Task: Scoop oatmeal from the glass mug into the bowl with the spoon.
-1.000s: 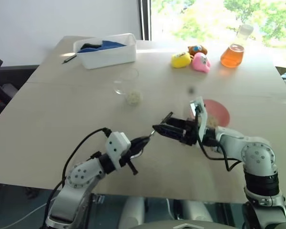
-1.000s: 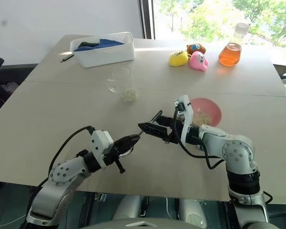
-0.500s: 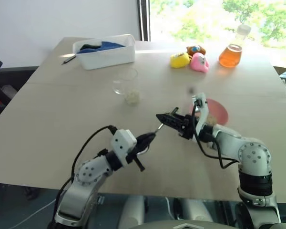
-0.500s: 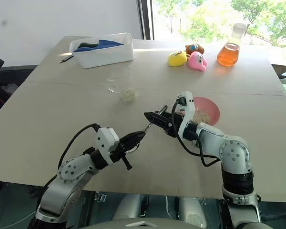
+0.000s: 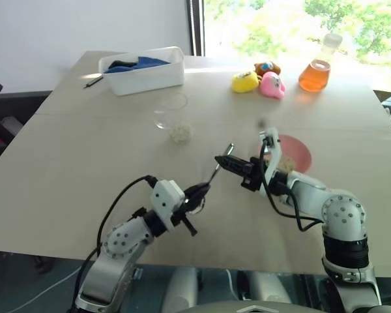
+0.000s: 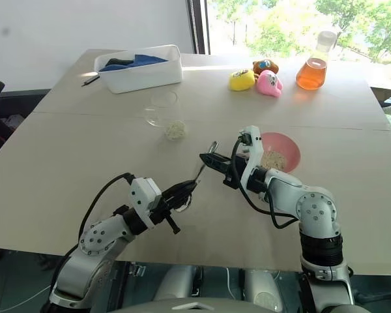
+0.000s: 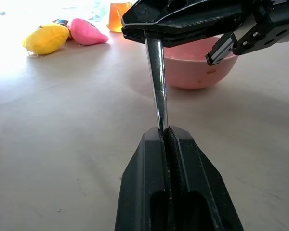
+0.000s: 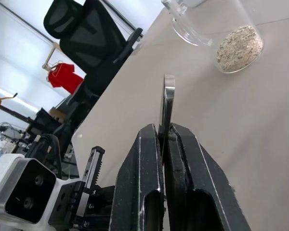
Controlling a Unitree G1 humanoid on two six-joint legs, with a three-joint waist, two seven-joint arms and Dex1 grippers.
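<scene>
The right tool (image 6: 212, 160) is clamped tight on the handle of the spoon (image 6: 204, 166), and the left tool (image 6: 186, 190) is pinched shut on the spoon's lower end, so the spoon stands slanted between the two above the bench (image 6: 85, 150). The step in hand looks like a handover of the spoon from left to right. The glass mug (image 6: 161, 108) stands upright well beyond the tools, with oatmeal (image 6: 175, 130) in its lower end. The bowl (image 6: 279, 152) sits just behind the right arm and already holds some oats. Next the left tool would need to let go, so that the right arm can carry the spoon to the mug's open mouth without nudging the thin glass.
</scene>
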